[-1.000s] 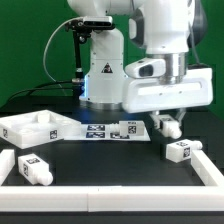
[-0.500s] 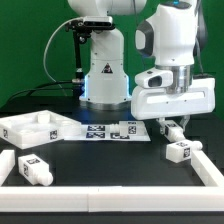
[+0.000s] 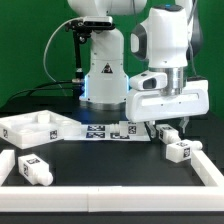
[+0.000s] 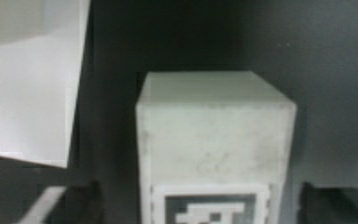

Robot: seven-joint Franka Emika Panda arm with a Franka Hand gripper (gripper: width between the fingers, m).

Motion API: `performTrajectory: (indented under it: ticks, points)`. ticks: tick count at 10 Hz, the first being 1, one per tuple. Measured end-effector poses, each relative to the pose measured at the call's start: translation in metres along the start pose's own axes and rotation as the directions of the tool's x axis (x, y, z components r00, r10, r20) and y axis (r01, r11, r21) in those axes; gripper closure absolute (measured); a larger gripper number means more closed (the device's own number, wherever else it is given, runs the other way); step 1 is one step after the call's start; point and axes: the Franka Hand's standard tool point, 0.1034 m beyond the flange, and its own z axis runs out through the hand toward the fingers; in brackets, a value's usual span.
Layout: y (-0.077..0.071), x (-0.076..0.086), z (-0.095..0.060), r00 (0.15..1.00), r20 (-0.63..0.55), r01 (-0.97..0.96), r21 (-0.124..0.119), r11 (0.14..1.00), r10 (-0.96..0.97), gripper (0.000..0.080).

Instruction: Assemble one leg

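Note:
My gripper (image 3: pixel 172 130) hangs low over the table at the exterior view's right. Its fingers straddle a small white leg (image 3: pixel 171 133) with a black-and-white tag. In the wrist view this leg (image 4: pixel 220 130) fills the middle, tag toward the camera. The dark fingers (image 4: pixel 60 205) stand on either side, with narrow dark gaps between them and the leg. The gripper (image 4: pixel 202 208) looks open around it. A second leg (image 3: pixel 180 150) lies just in front on the table. A third leg (image 3: pixel 34 168) lies at the front left.
The large white square panel (image 3: pixel 20 130) lies at the left. The marker board (image 3: pixel 108 130) lies in the middle, just left of the gripper. A white rail (image 3: pixel 205 170) borders the front. A flat white surface (image 4: pixel 25 80) shows beside the leg in the wrist view.
The hand has moved down, so its fingers now sit around the leg near the marker board. The other legs and the panel have not moved.

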Motion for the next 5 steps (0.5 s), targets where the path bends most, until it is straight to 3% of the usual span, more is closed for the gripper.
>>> performTrajectory:
  ticks: [1,2,5]
  points:
    - [0.007,0.012,-0.025,0.999,0.024,-0.024,-0.003,1.0,0.024,0.0185]
    - [0.007,0.024,-0.045,0.998,0.013,-0.067,-0.004,0.998,0.067,0.0185]
    - [0.024,0.063,-0.049,0.995,0.011,-0.095,0.009,0.995,0.095,0.0151]
